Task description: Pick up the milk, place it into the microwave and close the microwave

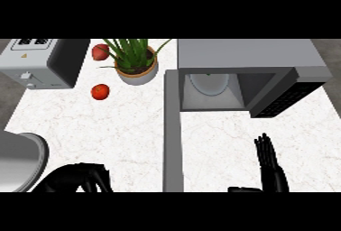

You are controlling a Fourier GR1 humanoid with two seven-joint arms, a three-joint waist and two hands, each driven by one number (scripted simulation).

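Microwave (pixel 246 54): found at the back of the counter (pixel 100 131), with door (pixel 173 135) swung wide open toward the near edge and a pale round plate (pixel 209 83) inside. Looked for the milk inside and beside the microwave; could not tell where it was. Saw the right hand (pixel 269 164) in front of the microwave, released, fingers straight. Saw the left hand (pixel 76 178) well left of the door; could not tell whether clenched or grasping. Noted a potted plant (pixel 136 63) just left of the microwave
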